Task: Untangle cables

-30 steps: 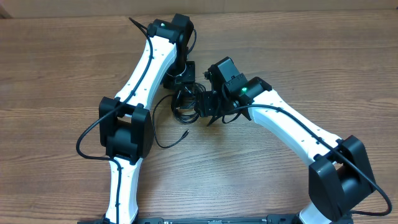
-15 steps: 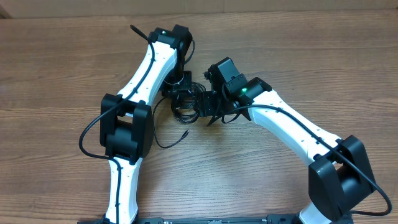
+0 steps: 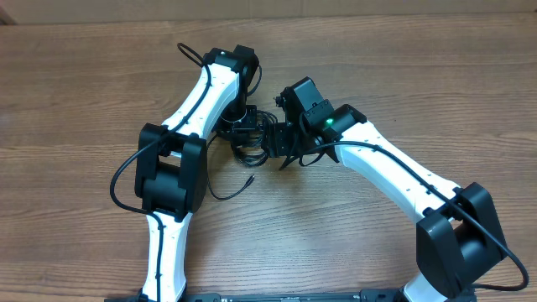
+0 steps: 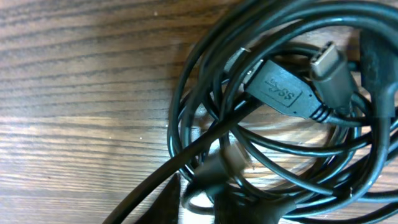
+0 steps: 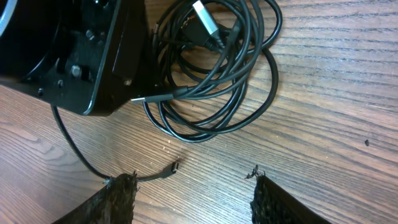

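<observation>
Barely begun: the cables [image 5: 217, 74] lie wound in one bundle mid-worktop [image 3: 75, 101] (one plug [image 5: 175, 166] trails loose). The right gripper [image 5: 193, 183] gapes empty nearby. The left gripper [image 3: 242, 126] presses into the bundle, but I cannot tell its grip.

Black cables [image 3: 247, 141] in glossy loops; one plug [image 4: 333, 67] dark grey, another [image 5: 204, 17] silver-tipped, at twelve o'clock in the right wrist view. Brown desk [image 3: 75, 92] with darker wavy wood grain and pale streaks. White left arm [image 3: 197, 96] and right arm [image 3: 390, 168], black at the joints; small green light [image 3: 331, 122] on the right one. Right hand [image 5: 193, 180] with black, rough-textured fingers [image 5: 280, 202].
</observation>
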Tool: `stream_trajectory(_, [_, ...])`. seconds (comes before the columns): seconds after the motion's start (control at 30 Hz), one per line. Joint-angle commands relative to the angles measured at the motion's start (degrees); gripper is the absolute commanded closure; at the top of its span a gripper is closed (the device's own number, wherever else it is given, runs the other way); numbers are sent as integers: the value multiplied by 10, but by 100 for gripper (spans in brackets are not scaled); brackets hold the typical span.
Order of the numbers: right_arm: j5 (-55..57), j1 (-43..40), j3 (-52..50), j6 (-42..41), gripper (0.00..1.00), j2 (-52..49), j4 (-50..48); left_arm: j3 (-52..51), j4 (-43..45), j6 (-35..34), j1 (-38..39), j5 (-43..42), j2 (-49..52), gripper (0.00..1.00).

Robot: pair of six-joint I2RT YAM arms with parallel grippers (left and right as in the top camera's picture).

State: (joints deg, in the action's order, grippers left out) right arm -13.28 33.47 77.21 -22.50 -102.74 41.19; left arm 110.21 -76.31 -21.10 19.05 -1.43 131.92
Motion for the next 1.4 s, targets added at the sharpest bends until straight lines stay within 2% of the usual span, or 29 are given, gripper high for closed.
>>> stream_trajectory(0.0, [-3,3,-3,-2,39,-3,-3,-3,1,1,1,-12,1,96])
stream_trajectory(0.27, [-3,3,-3,-2,39,-3,-4,38,-30,9,1,-76,-2,96])
stream_trajectory(0.53, [-3,3,-3,-2,40,-3,-9,263,-164,10,1,-86,-14,96])
stream_trajectory(0.7, [-3,3,-3,-2,40,-3,-9,395,-205,47,2,-187,-20,96])
stream_trajectory(0.8, [-3,3,-3,-2,40,-3,-9,435,-205,53,2,-263,-32,96])
stream_trajectory(0.93, [-2,3,-3,-2,40,-3,-9,465,-205,72,2,-319,-49,96])
stream_trajectory(1.07, [20,3,-3,-5,45,-3,-9,491,-204,76,2,-325,-69,96])
stream_trajectory(1.23, [95,3,-3,-101,47,-3,-8,530,-199,76,2,-322,-101,96])
stream_trajectory(1.37, [125,3,-3,-118,45,-3,-8,539,-197,61,2,-236,-132,96])
